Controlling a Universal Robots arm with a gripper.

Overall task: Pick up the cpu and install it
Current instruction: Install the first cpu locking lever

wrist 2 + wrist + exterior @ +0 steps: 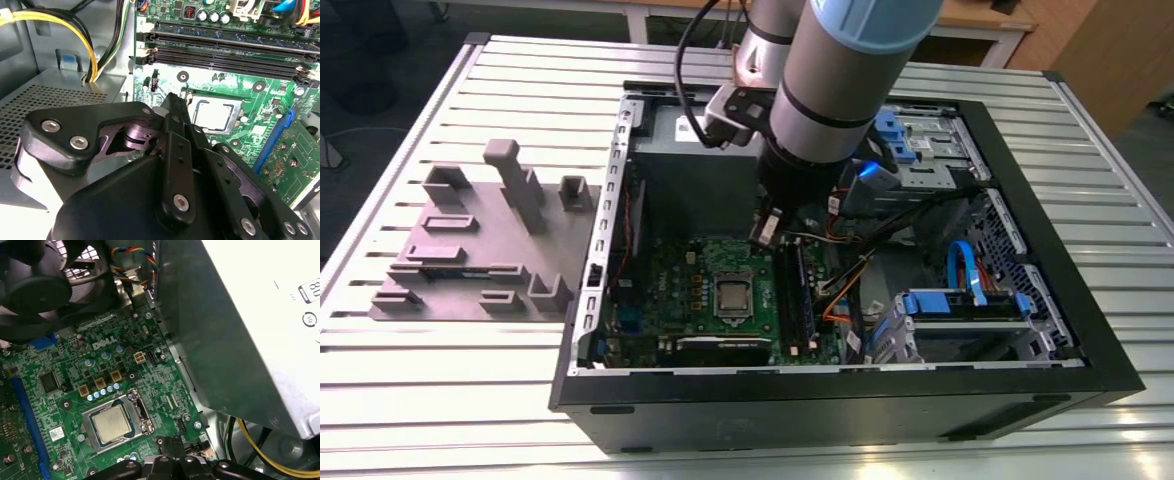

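cpu (111, 423) sits flat in the socket frame (131, 412) on the green motherboard (720, 262), inside the open computer case (854, 385) on the desk (454, 400). End effector (172, 107) hangs just above the motherboard, beside the socket, fingers pinched together, holding nothing. Grey fixture block (474, 250) lies outside the case.

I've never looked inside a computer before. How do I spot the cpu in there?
Find the open black computer case lying on the slatted metal table, then the green circuit board on its floor. Near the board's middle sits a metal frame, and the cpu lies flat inside it, below the gripper. It is the one plain, shiny silver square; everything around it is green and covered in tiny parts.
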